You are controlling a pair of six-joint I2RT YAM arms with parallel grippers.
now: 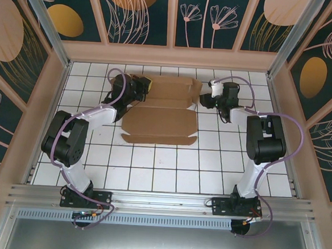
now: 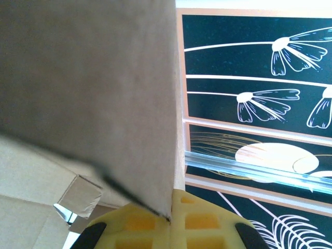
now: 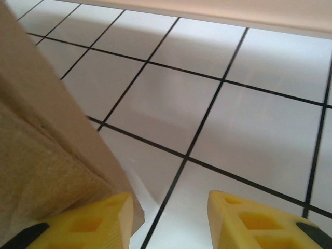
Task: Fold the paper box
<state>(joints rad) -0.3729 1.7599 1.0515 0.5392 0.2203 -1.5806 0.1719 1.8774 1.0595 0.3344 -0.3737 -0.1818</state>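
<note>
1. The paper box (image 1: pixel 160 121), a plain brown die-cut cardboard sheet with flaps and slots, lies mostly flat on the white tiled worktop (image 1: pixel 152 163). It sits between the 2 grippers and spreads from them toward the arm bases.
2. The left gripper (image 1: pixel 139 88) sits at the sheet's far left corner. In its wrist view the left gripper (image 2: pixel 170 220) is clamped together on a raised panel of the paper box (image 2: pixel 93 78). The panel's thin edge runs straight down into the seam between the yellow pads.
3. The right gripper (image 1: pixel 209 99) is at the sheet's far right edge. In its wrist view the right gripper (image 3: pixel 168 207) has its jaws apart, with bare tile showing between them. A lifted flap of the paper box (image 3: pixel 46 155) rests against the finger on the left of that view, and nothing is gripped.
4. The sheet looks light and thin: stiff across a panel, but ready to hinge along its scored creases. Its smooth face may slip in the pads, and a hard pinch could dent it.
5. The best hold is probably a flap's free edge close to a crease, with the pads flat on both faces. Lifted by 1 corner alone, the whole sheet would likely pivot or sag, so the other gripper should steady the main panel just beside the fold.
</note>
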